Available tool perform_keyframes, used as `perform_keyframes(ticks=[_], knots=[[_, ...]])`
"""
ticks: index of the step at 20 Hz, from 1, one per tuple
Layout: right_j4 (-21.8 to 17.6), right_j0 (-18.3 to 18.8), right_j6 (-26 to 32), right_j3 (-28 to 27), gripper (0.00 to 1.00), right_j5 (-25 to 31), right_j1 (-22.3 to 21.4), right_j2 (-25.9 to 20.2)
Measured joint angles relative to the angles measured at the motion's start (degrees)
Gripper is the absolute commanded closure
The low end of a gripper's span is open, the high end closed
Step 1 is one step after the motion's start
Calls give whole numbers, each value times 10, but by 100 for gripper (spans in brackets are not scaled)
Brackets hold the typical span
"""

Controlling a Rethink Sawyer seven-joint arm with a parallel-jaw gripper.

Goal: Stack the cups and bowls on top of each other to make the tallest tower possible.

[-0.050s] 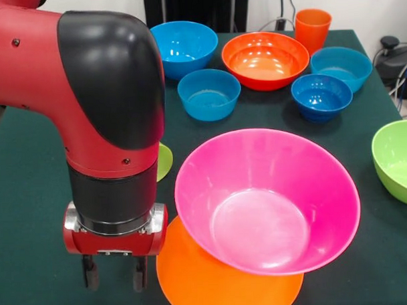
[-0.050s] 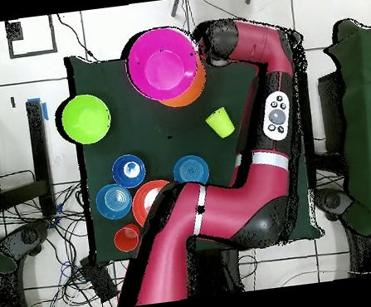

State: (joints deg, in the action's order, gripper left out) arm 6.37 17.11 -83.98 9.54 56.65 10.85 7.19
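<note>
Bench [image 1: 31, 198]: lying under dark green cloth.
Tower [image 1: 267, 200]: glossy pink bowl sitting upright, empty, off-centre on the upturned light-orange bowl [image 1: 208, 279].
Jaws [image 1: 114, 273]: hanging fully open, empty, just beside the tower.
Other bowls [image 1: 265, 58]: showing empty.

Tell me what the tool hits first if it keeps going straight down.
Most likely the bare green table. The tool points down just beside the upturned light-orange bowl, apparently clear of its rim, though depth is hard to judge.

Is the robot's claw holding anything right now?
No. The claw is open and empty, hanging beside the pink bowl without touching it.
</note>
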Motion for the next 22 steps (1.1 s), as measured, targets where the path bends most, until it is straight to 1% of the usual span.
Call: perform_keyframes(ticks=[8,16,22], knots=[[19,0,0,0,0,0,4,0],[28,0,0,-1,0,1,6,0],[42,3,4,-16,0,19,9,6]])
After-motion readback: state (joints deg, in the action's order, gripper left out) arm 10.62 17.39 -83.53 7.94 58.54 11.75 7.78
